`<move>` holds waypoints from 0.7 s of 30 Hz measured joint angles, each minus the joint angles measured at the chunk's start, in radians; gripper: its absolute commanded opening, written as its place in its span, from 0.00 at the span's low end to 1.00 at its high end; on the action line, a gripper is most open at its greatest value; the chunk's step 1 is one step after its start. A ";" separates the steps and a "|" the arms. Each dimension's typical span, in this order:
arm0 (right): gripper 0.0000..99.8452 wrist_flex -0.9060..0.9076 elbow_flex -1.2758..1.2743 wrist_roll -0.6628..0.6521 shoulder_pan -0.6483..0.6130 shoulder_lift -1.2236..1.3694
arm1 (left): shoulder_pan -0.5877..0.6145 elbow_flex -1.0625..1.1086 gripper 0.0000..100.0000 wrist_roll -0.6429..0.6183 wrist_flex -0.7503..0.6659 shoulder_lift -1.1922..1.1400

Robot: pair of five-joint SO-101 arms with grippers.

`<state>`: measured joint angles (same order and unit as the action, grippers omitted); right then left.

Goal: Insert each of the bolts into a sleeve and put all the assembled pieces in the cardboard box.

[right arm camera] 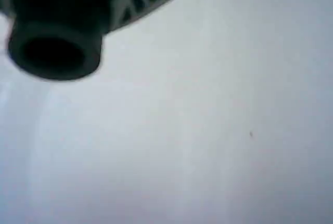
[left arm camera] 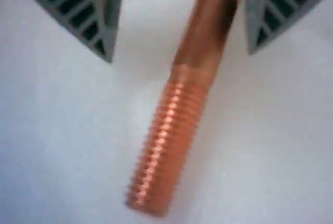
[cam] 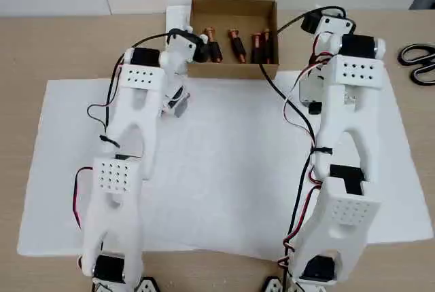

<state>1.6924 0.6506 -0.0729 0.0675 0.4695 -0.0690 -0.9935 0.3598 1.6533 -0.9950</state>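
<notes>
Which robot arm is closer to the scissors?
Right. The right arm stands just beside the scissors, with a small gap between them. The left arm is on the far side of the white sheet from them.

Tally as we see it:

- Two white jointed robot arms (cam: 129, 122) (cam: 350, 108).
- One open brown cardboard box (cam: 234, 7).
- In the box we make out four assembled pieces (cam: 213, 47) (cam: 238, 45) (cam: 256, 47) (cam: 268, 45), each a copper bolt in a black sleeve.
- One loose copper-coloured threaded metal bolt (left arm camera: 177, 125), counted in the left wrist view.
- Two grey ribbed fingers (left arm camera: 88, 15) of the left hand (left arm camera: 178, 54).
- One separate black hollow round sleeve (right arm camera: 54, 52), counted in the right wrist view.
- One white rectangular sheet (cam: 224, 170).
- One pale wooden desk (cam: 27, 47).
- One pair of black-handled scissors (cam: 416, 65).
</notes>
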 measured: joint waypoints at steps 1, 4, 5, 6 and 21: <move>0.00 0.000 0.000 0.000 0.000 0.000 | 0.000 0.000 0.08 0.000 0.000 0.000; 0.00 0.000 0.000 0.000 0.000 0.000 | 0.000 0.000 0.00 0.000 0.000 0.000; 0.00 0.000 0.000 0.000 0.000 0.000 | 0.000 0.000 0.01 0.000 0.000 -0.003; 0.00 0.000 0.000 0.000 0.000 0.000 | 0.002 0.000 0.01 0.006 0.000 -0.006; 0.00 0.000 0.000 0.000 -0.002 0.000 | -0.014 -0.021 0.01 0.164 0.074 0.006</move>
<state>1.6924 0.6506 -0.0729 0.0660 0.4695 -0.0829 -1.0150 0.5240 1.7269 -0.9889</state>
